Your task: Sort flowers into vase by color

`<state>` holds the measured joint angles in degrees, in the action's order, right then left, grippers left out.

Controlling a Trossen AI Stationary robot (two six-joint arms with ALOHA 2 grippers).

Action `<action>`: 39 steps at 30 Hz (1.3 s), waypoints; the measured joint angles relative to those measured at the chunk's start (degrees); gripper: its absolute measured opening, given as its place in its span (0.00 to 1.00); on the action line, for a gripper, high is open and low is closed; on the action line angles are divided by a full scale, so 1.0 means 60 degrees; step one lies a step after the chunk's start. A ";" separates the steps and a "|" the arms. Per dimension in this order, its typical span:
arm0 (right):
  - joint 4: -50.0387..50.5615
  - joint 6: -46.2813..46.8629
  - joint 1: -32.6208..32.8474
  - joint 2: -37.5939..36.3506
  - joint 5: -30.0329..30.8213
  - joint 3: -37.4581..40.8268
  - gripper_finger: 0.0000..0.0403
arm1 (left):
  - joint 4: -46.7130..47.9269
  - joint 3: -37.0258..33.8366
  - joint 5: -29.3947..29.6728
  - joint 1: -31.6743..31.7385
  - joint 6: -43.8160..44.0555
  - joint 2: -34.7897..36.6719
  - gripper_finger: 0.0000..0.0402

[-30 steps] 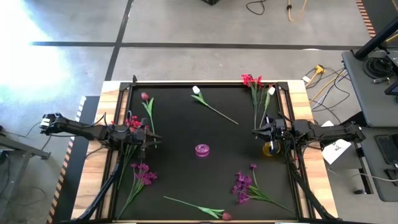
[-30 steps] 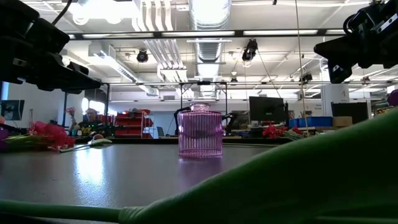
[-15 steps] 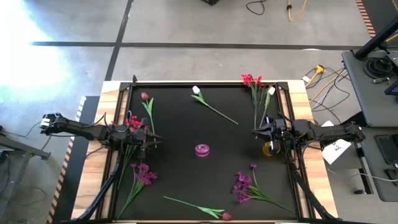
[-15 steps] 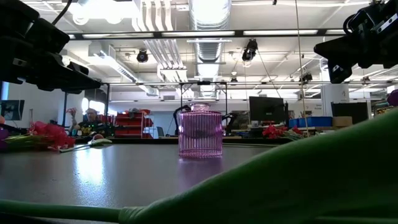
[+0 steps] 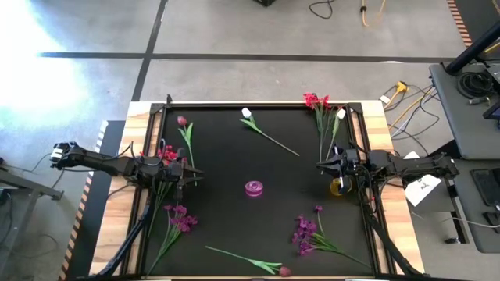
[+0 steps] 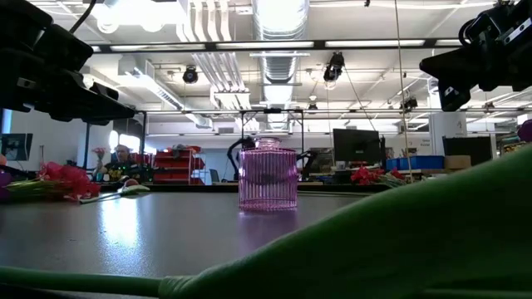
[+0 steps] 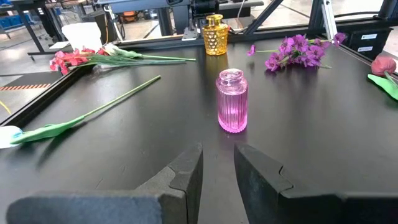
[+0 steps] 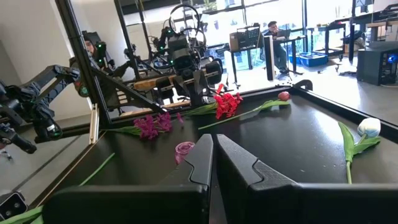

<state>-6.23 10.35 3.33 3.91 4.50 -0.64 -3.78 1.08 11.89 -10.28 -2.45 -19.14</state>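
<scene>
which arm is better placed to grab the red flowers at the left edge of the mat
Left. In the high view its tool hovers right beside the red flowers, while the right tool sits across the mat by the gold vase.

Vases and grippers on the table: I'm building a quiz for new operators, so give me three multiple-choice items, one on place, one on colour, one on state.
1. Where does the pink vase stand?
A. mid-mat
B. far left corner
C. off the mat

2. What colour is the vase beside the right gripper?
A. blue
B. gold
C. white

3. What does the left gripper hold?
A. a red flower
B. the pink vase
C. nothing

Answers:
1 A, the high view shows it near the black mat's middle.
2 B, it shows gold in the high and left wrist views.
3 C, its fingers stand slightly apart with nothing between them.
</scene>
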 joint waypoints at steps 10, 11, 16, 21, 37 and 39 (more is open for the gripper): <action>0.0000 0.0000 0.0002 -0.0002 0.0001 0.0000 0.03 | -0.0685 0.0004 0.0399 0.0011 -0.0856 -0.0022 0.19; -0.0001 0.0000 0.0000 0.0001 0.0003 0.0000 0.03 | -0.0921 0.0004 0.0406 0.0015 -0.0656 -0.0009 0.19; -0.0001 -0.0001 0.0001 0.0001 0.0002 0.0000 0.03 | -0.3716 0.0005 0.0221 0.0016 -0.0117 -0.0246 0.19; 0.0002 0.0000 0.0004 0.0002 -0.0001 0.0000 0.03 | -0.6078 0.0007 -0.1395 0.0014 -0.0524 -0.1336 0.19; 0.0002 -0.0001 0.0004 0.0000 0.0003 0.0000 0.03 | -0.3830 0.1742 0.3153 0.1602 0.1570 -0.5555 0.28; -0.0002 0.0000 0.0003 0.0002 0.0003 0.0000 0.03 | -0.2739 0.2198 0.3160 0.2141 0.2127 -0.5916 0.34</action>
<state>-6.24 10.35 3.35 3.92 4.51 -0.64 -20.21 14.27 30.85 2.56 10.31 -54.63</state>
